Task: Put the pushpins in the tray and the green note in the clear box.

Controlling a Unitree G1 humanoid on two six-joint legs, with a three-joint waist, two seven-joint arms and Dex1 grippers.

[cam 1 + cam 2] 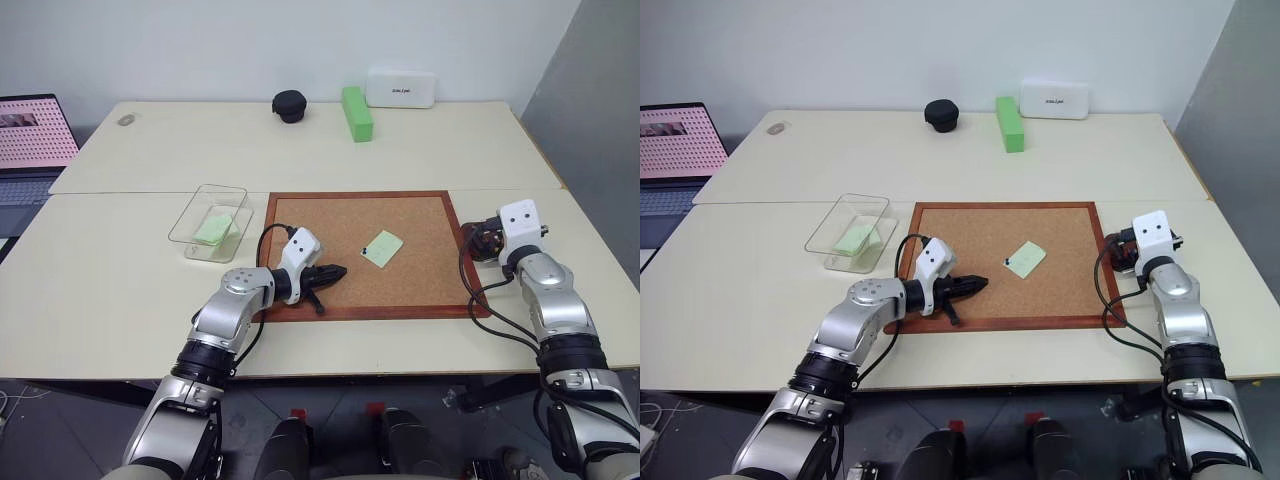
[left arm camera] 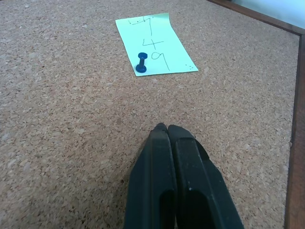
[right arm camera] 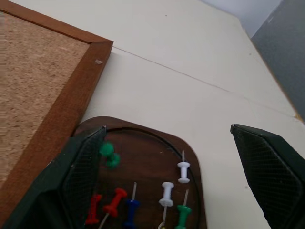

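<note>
Left end effector: fingers pressed together, empty, poised low over the corkboard near its front edge. Just ahead of the fingertips, well apart from them: green note, flat on the cork, handwriting on its face, pinned at its nearer edge by one dark pushpin. Farther off, to the left of this end effector and beyond the corkboard's wooden frame: clear box on the tabletop, a pale-green slip lying inside.

Right end effector: fingers spread wide, empty, held above the tray. Tray positioned directly below and between the fingers, touching or just beside the right edge of the corkboard's frame. Inside the tray: loose pushpins in red, blue, white and green, scattered on the dark floor of the tray.

Far beyond both end effectors, along the back of the tabletop: black round case, bright-green block, white flat case. Past the left edge of the tabletop: laptop, screen lit.
</note>
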